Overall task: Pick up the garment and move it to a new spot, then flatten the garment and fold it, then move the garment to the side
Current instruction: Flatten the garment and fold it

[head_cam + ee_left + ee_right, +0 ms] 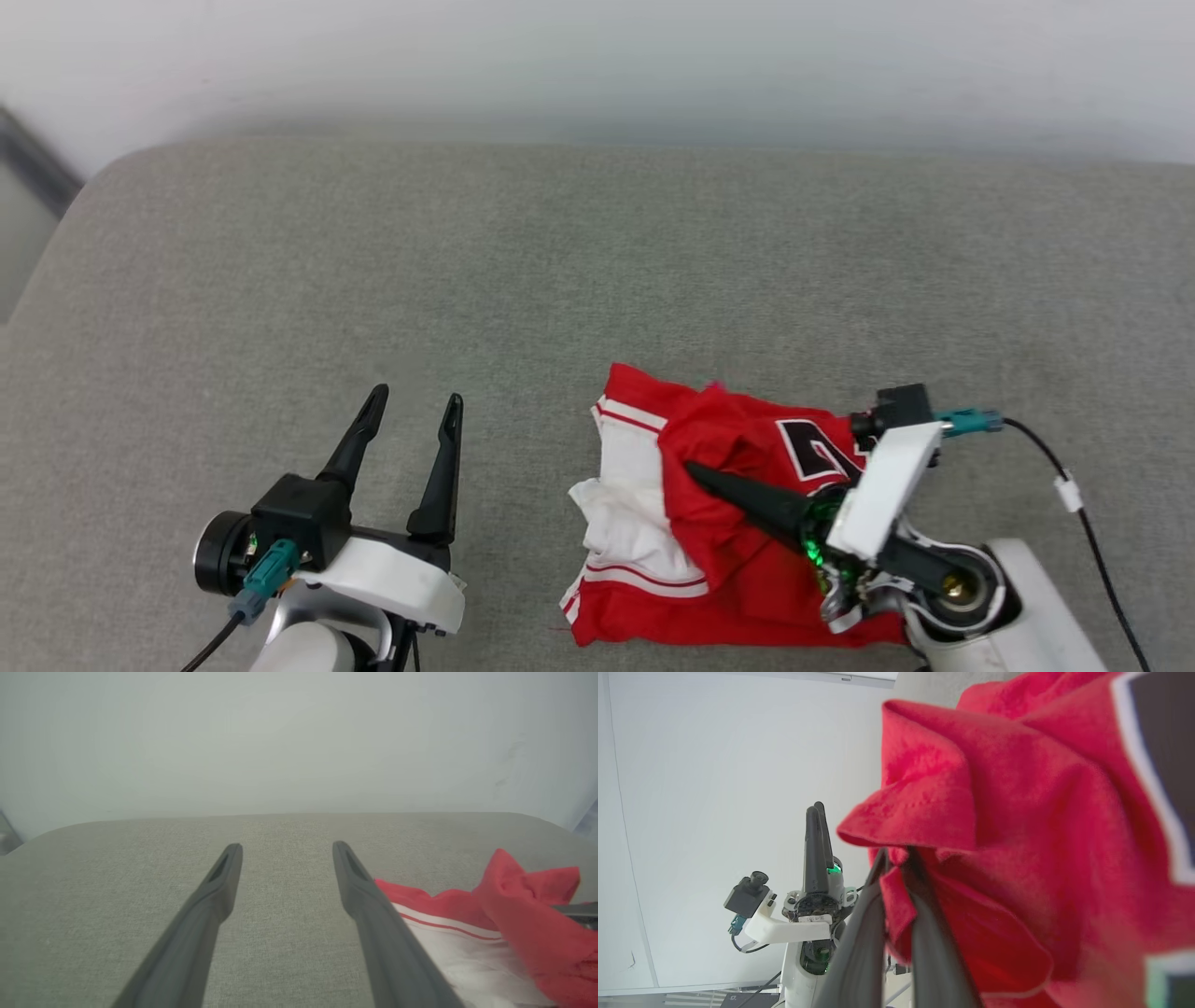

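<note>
The garment, a red shirt with a white panel and striped trim, lies crumpled at the lower right of the grey cushion; part of its black print shows. My right gripper is shut on a red fold of the garment, the cloth pinched between its dark fingers. My left gripper stands open to the left of the garment, nothing between its fingers, above bare cushion. The garment's red and white edge lies just right of those fingers. The left gripper also appears in the right wrist view.
The grey cushion stretches wide to the left and far side, ending at a pale wall. A dark strip runs along the far left past the cushion's rounded corner. A black cable trails from my right wrist.
</note>
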`<state>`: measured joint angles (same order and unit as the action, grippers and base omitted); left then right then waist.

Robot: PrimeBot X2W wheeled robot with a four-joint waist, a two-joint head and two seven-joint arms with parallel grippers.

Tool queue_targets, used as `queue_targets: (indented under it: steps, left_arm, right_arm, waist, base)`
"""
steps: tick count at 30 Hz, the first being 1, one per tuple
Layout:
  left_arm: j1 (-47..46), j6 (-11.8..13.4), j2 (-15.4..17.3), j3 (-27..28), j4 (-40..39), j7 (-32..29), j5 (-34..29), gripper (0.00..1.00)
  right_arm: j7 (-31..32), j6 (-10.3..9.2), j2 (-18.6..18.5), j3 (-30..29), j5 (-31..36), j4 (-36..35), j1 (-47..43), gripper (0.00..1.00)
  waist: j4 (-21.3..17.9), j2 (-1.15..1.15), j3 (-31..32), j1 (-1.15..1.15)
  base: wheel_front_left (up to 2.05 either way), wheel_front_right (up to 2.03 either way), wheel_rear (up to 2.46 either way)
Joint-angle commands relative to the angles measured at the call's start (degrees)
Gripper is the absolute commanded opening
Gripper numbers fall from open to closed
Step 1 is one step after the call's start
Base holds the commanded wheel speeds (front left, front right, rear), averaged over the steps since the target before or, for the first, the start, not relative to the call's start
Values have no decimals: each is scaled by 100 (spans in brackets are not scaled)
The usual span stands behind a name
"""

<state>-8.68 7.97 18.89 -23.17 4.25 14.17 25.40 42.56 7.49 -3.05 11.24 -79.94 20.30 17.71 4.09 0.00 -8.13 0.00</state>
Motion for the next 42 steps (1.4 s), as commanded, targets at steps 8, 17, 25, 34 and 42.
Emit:
queue_targets:
  steps: [8, 17, 25, 34, 42]
  left_arm:
    - [-167, -90, -137, 56, 190, 82, -50, 100]
    - [-145, -187, -216, 141, 315, 108, -111, 100]
    - [-21, -152, -325, 285, 368, 106, -269, 100]
    - [94, -88, -375, 607, 340, 106, -414, 100]
    - [460, -14, -348, 918, 308, 106, -534, 100]
  right_arm:
    - [-782, 0, 12, 846, 248, 384, 382, 100]
    - [-1528, 0, -476, 1752, 940, -245, 709, 100]
    - [-4012, -1, -1695, 2390, 3520, -439, 830, 100]
    - [-5220, -1, -1773, 627, 5214, -195, 106, 100]
    - [-5348, -1, -1366, -590, 6041, -1022, -972, 100]
  waist:
    - [211, 0, -271, 0]
    - [47, 0, -153, 0]
    - [-308, 0, 9, 0]
    - [-597, 0, 127, 0]
    - [-672, 0, 393, 0]
  base:
    - [0, 0, 0]
    - [0, 0, 0]
    - [0, 0, 0]
    - [0, 0, 0]
    - [0, 0, 0]
